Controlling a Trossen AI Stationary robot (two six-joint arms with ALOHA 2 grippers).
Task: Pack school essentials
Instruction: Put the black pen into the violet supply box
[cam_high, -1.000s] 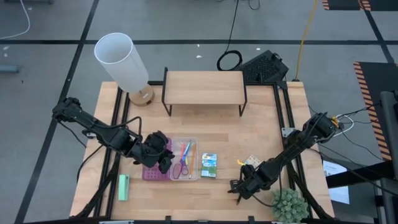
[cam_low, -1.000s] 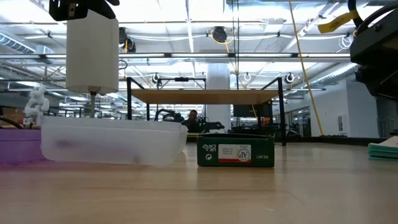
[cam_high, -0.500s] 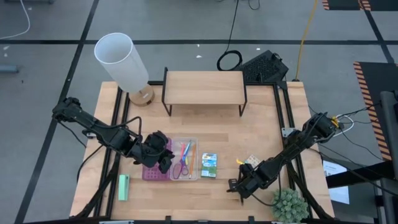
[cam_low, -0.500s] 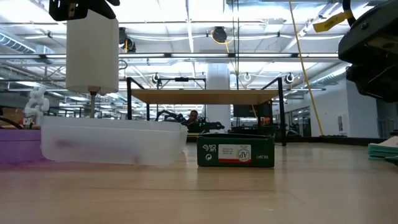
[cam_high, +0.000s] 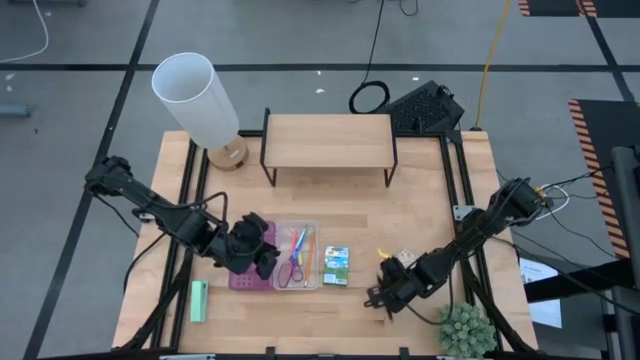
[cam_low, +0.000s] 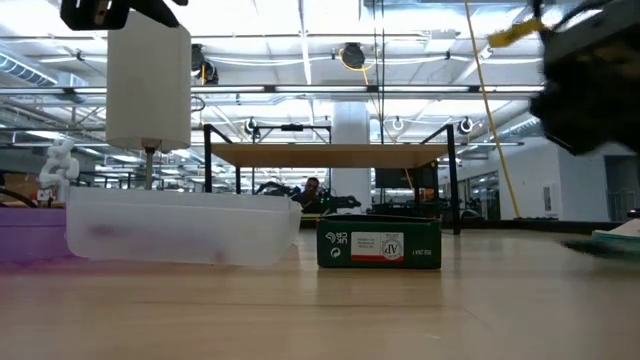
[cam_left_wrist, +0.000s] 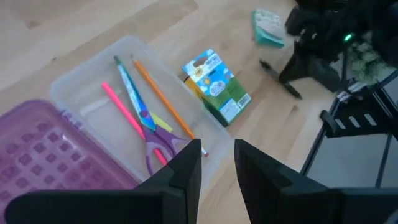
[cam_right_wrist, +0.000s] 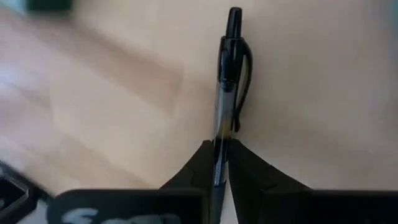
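Right wrist view shows the right gripper (cam_right_wrist: 221, 163) pinched on the black pen (cam_right_wrist: 229, 81), the two fingers pressed against the barrel's lower end while the clip end sticks out over the bare wooden table (cam_right_wrist: 112, 93). From above, that gripper (cam_high: 379, 297) sits near the table's front right, just in front of the small teal-beige pad (cam_high: 404, 258) and beside a potted plant (cam_high: 463, 330). The left gripper (cam_left_wrist: 216, 163) hangs with its fingers narrowly parted and nothing between them, over the near edge of the clear tray (cam_left_wrist: 81, 87). Inside the tray lie the pink pencil (cam_left_wrist: 122, 109), the orange pencil (cam_left_wrist: 160, 96) and the purple-blue scissors (cam_left_wrist: 163, 138). The purple studded case (cam_left_wrist: 43, 158) adjoins the tray on one side; the green-blue packet (cam_left_wrist: 217, 84) stands just beside it on the other. In the high view the left gripper (cam_high: 262, 250) is above the case's edge, with a mint-green block (cam_high: 199, 301) well apart toward the front left corner.
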